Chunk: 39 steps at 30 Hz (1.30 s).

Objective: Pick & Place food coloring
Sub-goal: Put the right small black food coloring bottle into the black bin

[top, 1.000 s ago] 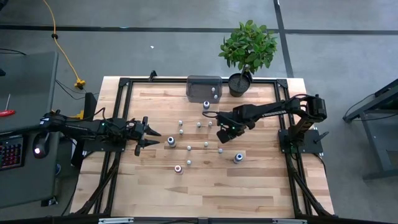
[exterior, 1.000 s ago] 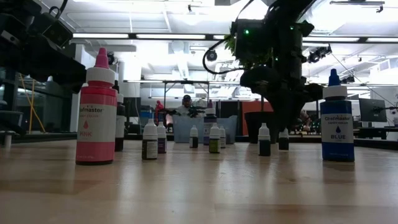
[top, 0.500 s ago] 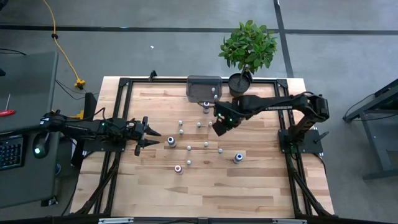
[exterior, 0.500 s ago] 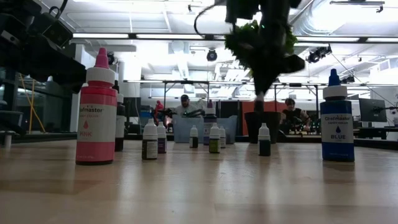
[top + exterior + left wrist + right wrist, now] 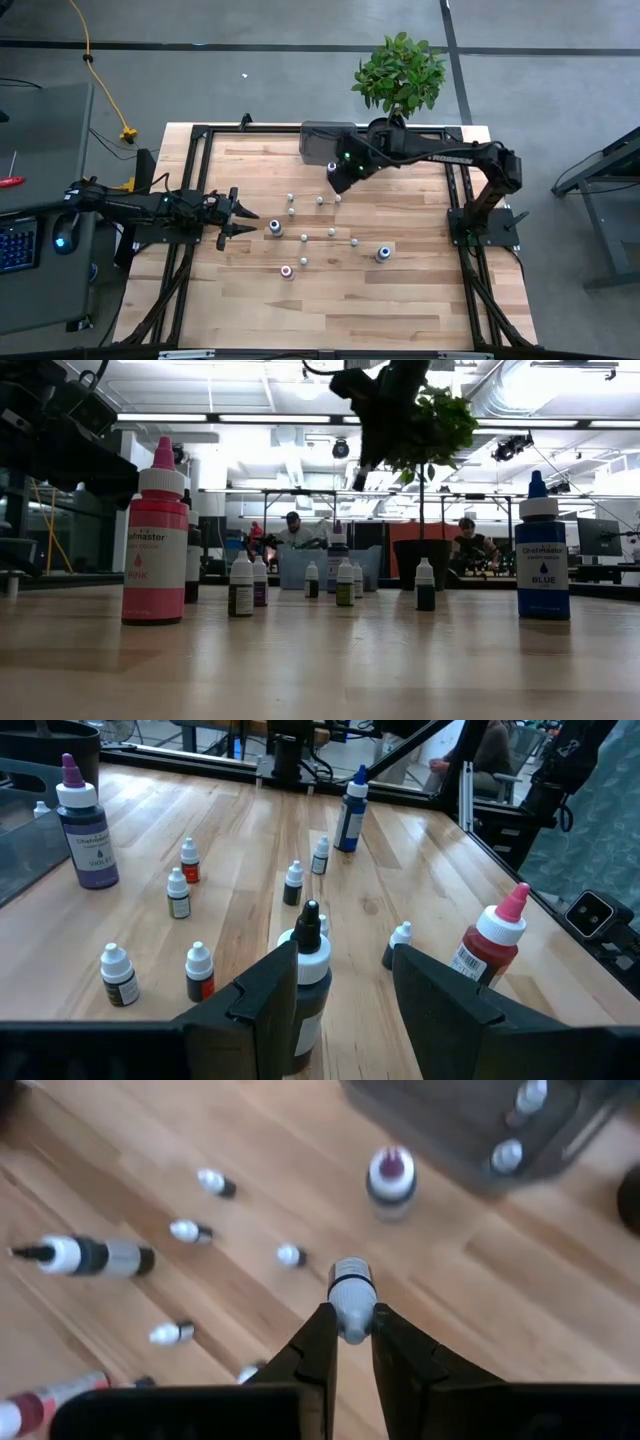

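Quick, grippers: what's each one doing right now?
Left gripper: open, holding nothing, low over the table beside a black-capped bottle.
Right gripper: shut on a small bottle, in the air near the tray.

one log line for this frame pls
right gripper: shut on small bottle, aloft near tray | left gripper: open, idle left of table

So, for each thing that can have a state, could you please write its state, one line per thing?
Right gripper: shut on a small white-capped bottle, raised above the table near the tray.
Left gripper: open, low over the table's left side, a black-tipped bottle just beyond its fingertips.
Grey rectangular tray: holds two small bottles.
Large purple-topped bottle: upright beside the tray.
Pink bottle: upright.
Blue bottle: upright.
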Available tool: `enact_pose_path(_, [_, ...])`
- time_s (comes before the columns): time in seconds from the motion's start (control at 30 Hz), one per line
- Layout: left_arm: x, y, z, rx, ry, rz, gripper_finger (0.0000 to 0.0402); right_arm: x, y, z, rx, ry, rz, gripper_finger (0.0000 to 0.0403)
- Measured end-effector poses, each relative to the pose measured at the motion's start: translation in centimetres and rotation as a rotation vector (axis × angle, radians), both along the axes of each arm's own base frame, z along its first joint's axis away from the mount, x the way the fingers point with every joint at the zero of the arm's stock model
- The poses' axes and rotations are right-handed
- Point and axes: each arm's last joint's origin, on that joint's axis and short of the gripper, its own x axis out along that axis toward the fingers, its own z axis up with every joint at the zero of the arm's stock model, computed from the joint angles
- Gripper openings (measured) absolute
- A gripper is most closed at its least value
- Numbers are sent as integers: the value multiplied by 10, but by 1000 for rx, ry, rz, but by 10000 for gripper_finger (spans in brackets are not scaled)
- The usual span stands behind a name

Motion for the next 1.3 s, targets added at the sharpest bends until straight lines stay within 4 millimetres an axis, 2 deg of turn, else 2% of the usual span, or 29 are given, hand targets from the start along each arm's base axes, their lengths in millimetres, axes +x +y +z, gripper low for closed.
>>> enact_pose_path(0.2, [0, 0, 0, 0, 0, 0, 163, 23, -18, 13, -49, -25, 43, 41])
enact_pose_path(0.4, [0, 0, 0, 0, 0, 0, 163, 50, -41, 12, -82, 43, 93, 41])
enact_pose_path(0.6, [0, 0, 0, 0, 0, 0, 163, 77, -70, -7, -120, 107, 102, 41])
enact_pose_path(0.8, [0, 0, 0, 0, 0, 0, 163, 93, -99, -32, -134, 169, 85, 40])
enact_pose_path(1.07, [0, 0, 0, 0, 0, 0, 163, 90, -124, -61, -110, 291, 57, 43])
enact_pose_path(1.3, [0, 0, 0, 0, 0, 0, 163, 76, -140, -64, -84, 350, 9, 40])
